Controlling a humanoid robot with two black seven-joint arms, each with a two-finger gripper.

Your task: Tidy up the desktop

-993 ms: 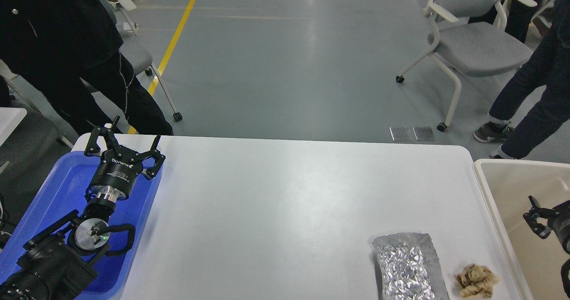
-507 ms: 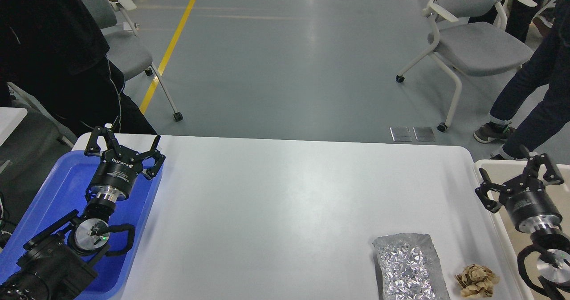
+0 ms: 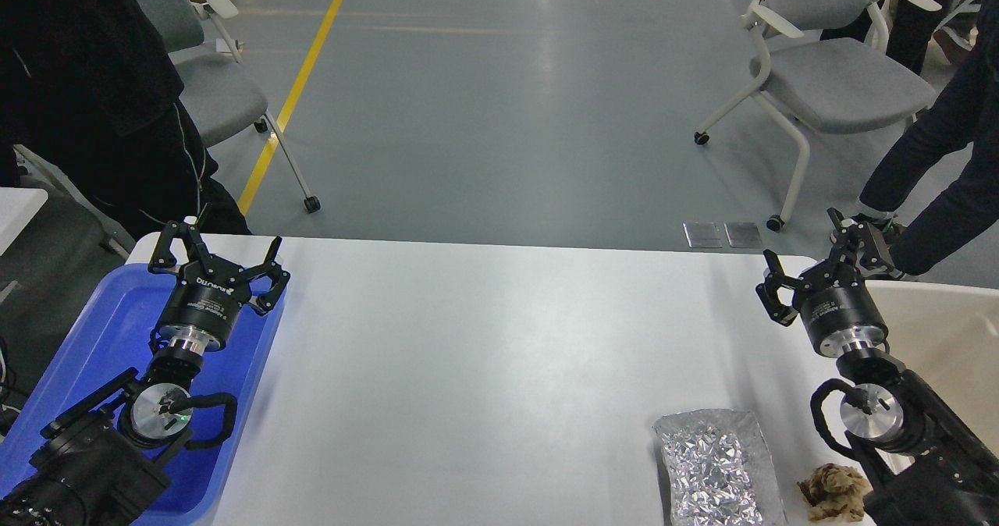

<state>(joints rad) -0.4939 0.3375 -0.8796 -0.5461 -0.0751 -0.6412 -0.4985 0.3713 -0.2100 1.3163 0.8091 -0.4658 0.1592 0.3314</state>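
The white desktop (image 3: 484,354) fills the middle of the head view. A crinkled silver foil bag (image 3: 716,467) lies on it at the front right. A crumpled brown paper wad (image 3: 832,491) lies just right of the bag, partly behind my right arm. My left gripper (image 3: 220,249) is open and empty above the far end of the blue tray (image 3: 94,339). My right gripper (image 3: 819,257) is open and empty above the desktop's far right corner, well behind the bag and the wad.
A cream-coloured bin (image 3: 948,331) stands off the desktop's right edge. Grey chairs (image 3: 827,73) and people's legs (image 3: 936,175) stand on the floor beyond the table. A person in black (image 3: 86,97) stands by the far left corner.
My right arm has risen out of the cream bin and swung left, over the desktop's far right corner. The left arm has not moved. The person at left has stepped back.
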